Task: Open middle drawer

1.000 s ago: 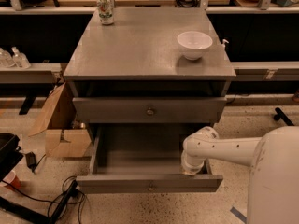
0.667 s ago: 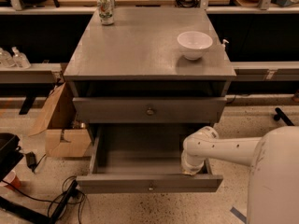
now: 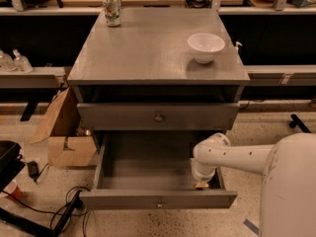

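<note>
The grey cabinet (image 3: 148, 58) has a shut drawer (image 3: 123, 116) with a small round knob just under its top. Below it the middle drawer (image 3: 143, 162) is pulled far out, showing a plain grey inside with nothing in it, and its front panel (image 3: 118, 200) carries a small knob (image 3: 158, 201). My white arm (image 3: 237, 157) comes in from the right and bends down into this drawer. The gripper (image 3: 200, 182) points down at the inside right corner, just behind the front panel. Anything lower on the cabinet is hidden by the open drawer.
On the cabinet top stand a white bowl (image 3: 206, 47) at the right and a can (image 3: 112, 10) at the back left. A cardboard box (image 3: 64, 132) sits on the floor to the left, with cables (image 3: 64, 206) and a black object (image 3: 7, 157) nearer. My white body (image 3: 291, 191) fills the lower right.
</note>
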`<state>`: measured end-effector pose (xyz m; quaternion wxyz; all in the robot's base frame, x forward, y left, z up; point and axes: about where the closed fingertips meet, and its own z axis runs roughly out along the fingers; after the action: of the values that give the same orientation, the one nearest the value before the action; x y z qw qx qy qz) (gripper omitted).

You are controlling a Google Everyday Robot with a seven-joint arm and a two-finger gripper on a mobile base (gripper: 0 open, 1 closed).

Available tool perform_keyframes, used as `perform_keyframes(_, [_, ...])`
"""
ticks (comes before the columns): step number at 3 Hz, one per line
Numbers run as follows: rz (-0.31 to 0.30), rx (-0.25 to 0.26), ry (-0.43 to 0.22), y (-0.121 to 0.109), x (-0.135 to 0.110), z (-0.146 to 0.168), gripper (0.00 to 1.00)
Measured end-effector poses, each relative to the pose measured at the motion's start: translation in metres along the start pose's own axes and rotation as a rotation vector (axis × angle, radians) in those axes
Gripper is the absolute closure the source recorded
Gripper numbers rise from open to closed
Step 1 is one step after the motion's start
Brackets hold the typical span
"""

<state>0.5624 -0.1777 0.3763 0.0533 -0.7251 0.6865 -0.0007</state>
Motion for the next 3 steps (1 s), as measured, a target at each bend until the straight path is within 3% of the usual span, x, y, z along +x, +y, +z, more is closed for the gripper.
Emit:
perform_keyframes(1, [0.000,0.000,0.000,-0.0007,0.0000,0.0001,0.00])
perform_keyframes(2, [0.000,0.000,0.000,-0.0007,0.0000,0.0001,0.12])
perform_keyframes(3, [0.000,-0.004,0.000,0.0008,0.0000,0.0017,0.31])
